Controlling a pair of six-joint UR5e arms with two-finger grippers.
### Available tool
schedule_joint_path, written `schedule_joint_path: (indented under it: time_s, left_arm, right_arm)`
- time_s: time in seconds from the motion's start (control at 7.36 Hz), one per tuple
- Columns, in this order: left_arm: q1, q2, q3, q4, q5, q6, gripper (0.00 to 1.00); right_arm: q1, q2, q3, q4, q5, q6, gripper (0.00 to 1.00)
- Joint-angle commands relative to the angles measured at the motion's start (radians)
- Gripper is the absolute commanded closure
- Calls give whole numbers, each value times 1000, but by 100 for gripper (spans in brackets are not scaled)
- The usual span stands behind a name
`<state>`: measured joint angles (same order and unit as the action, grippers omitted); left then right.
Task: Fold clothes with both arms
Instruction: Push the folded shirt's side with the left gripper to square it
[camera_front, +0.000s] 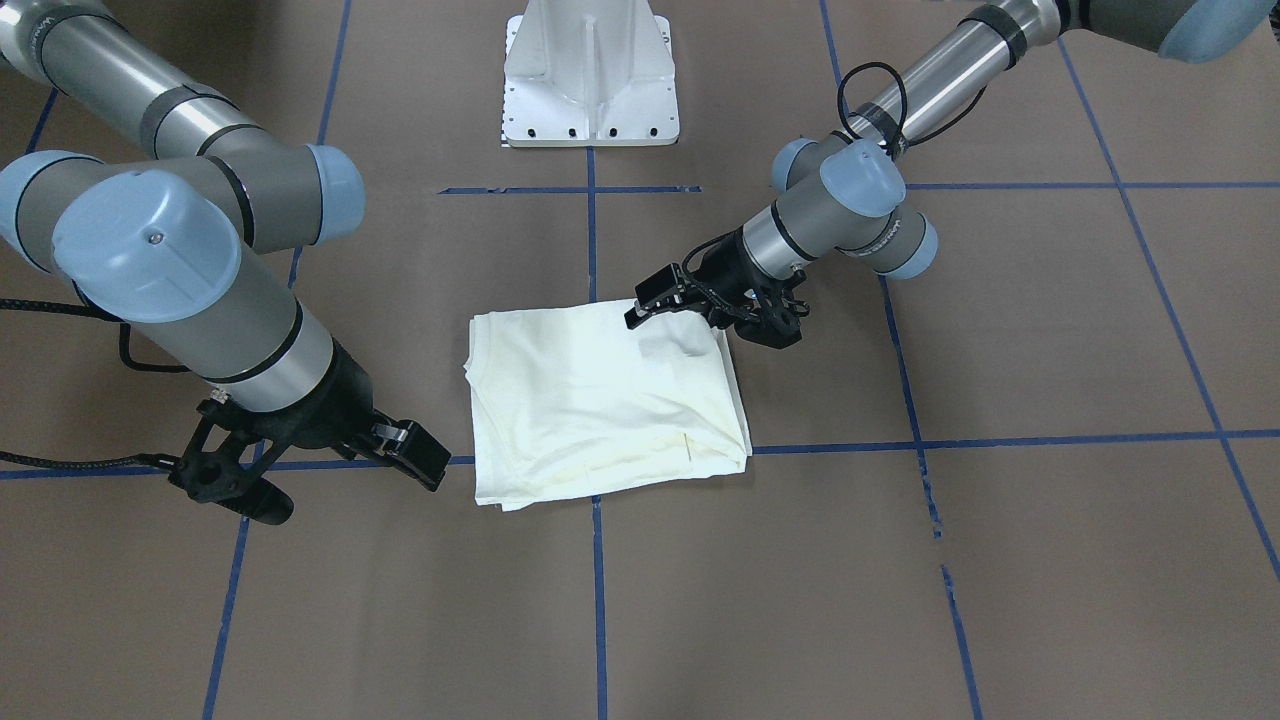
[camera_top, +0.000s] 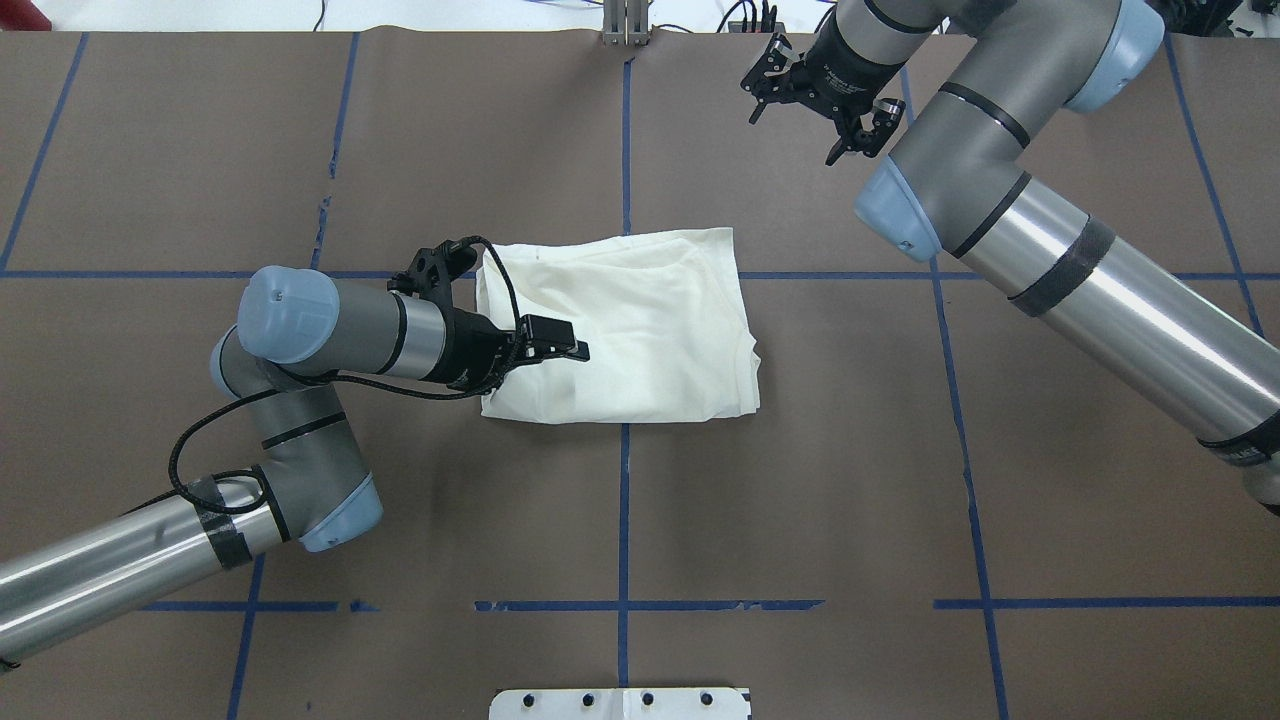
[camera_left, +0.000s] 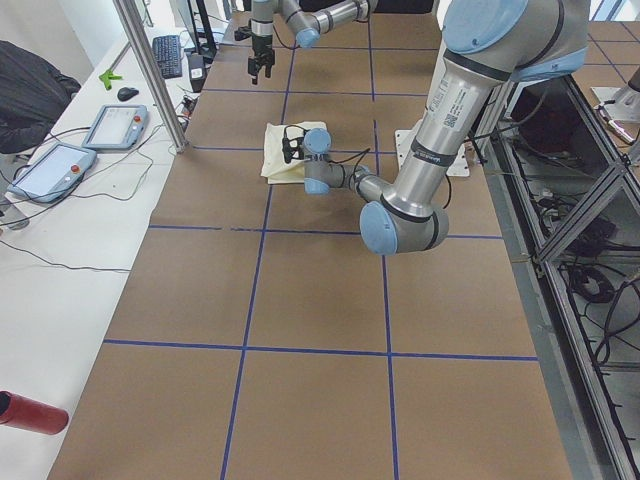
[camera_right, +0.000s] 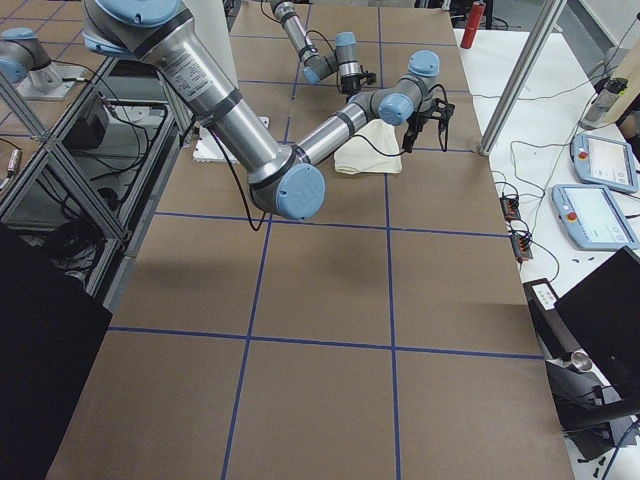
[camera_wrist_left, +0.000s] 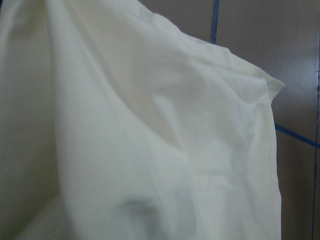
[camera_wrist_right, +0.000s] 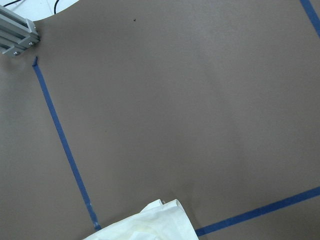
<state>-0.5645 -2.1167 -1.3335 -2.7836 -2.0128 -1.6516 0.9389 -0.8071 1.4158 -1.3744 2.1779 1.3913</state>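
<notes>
Lying folded, shirt (camera_front: 600, 400) looks light and limp (pinch doubled edges, not one ply); left gripper (camera_front: 712, 315) gapes over its corner, right gripper (camera_front: 355, 488) gapes well apart

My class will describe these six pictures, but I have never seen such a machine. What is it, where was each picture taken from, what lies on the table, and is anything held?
It is a robot: two grey arms, each ending in a black two-fingered hand. Two pictures look down on the table, from behind and facing the robot; two look along it from its ends; two come from wrist cameras. A folded cream shirt lies on the brown table. The left hand is open over its edge; the right hand hangs open apart from it. Nothing seems held.
</notes>
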Motion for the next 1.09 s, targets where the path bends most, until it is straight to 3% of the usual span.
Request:
schedule_joint_path:
  time_s: [0.0, 0.54, 0.95]
  left_arm:
    - [5, 33, -54, 5, -75, 4, 0]
    - [106, 67, -95, 9, -38, 10, 0]
    - [126, 180, -240, 13, -21, 15, 0]
  right_arm:
    - [0, 0, 0, 0, -3, 0, 0]
    - [0, 3, 3, 0, -3, 0, 0]
    - [-2, -10, 12, 1, -13, 0, 0]
